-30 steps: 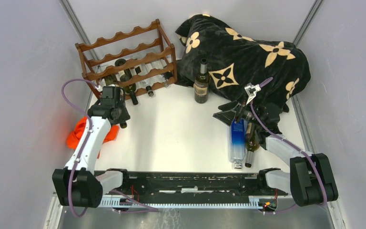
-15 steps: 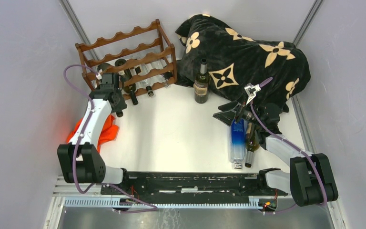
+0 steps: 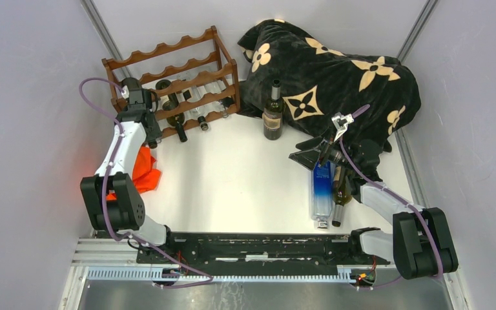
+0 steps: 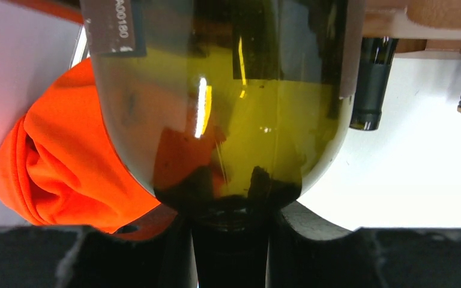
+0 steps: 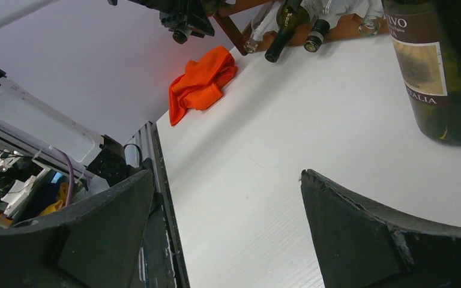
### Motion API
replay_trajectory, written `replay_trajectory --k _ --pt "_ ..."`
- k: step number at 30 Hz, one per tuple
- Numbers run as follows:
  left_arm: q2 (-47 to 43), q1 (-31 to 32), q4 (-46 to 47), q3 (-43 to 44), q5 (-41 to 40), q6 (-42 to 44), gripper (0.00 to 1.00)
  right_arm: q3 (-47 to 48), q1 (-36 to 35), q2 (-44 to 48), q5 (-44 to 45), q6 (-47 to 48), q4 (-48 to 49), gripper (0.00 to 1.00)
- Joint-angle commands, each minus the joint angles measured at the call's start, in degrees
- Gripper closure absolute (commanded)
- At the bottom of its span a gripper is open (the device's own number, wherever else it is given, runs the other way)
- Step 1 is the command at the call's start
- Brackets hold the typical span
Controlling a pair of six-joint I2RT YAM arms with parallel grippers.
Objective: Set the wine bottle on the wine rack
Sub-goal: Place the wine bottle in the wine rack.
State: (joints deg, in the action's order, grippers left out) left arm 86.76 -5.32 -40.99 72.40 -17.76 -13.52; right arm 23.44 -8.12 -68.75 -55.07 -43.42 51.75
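The dark reddish-brown wine rack stands at the back left and holds several bottles on its lower tiers. My left gripper is at the rack's left end, shut on the neck of a green wine bottle. In the left wrist view the fingers clamp the neck, and the bottle's green shoulder fills the frame, reaching over the rack's rail. My right gripper is open and empty over the table at the right, and it also shows in the right wrist view.
An orange cloth lies by the left wall. A dark bottle stands upright before a black flowered blanket. A clear blue-labelled bottle and a green bottle lie by the right arm. Bottle necks stick out of the rack.
My left arm has stretched back and to the left, carrying the green bottle from in front of the rack up to its left end. The right arm has not moved.
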Motion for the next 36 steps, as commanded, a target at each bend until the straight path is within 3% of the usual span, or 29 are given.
replay_trajectory --k 1,13,36 --pt "1.3 -0.8 9.5 6.4 -0.3 4.0 0.98 2.4 0.2 0.4 -0.7 -0.3 3.2 0.02" --pt "7.5 -2.6 11.2 10.7 1.7 7.3 0.98 2.3 0.4 0.6 -1.2 -1.2 4.1 0.02" --pt "9.2 -2.9 22.7 6.4 3.0 8.2 0.96 2.1 0.4 1.1 -1.8 -1.7 5.3 0.02"
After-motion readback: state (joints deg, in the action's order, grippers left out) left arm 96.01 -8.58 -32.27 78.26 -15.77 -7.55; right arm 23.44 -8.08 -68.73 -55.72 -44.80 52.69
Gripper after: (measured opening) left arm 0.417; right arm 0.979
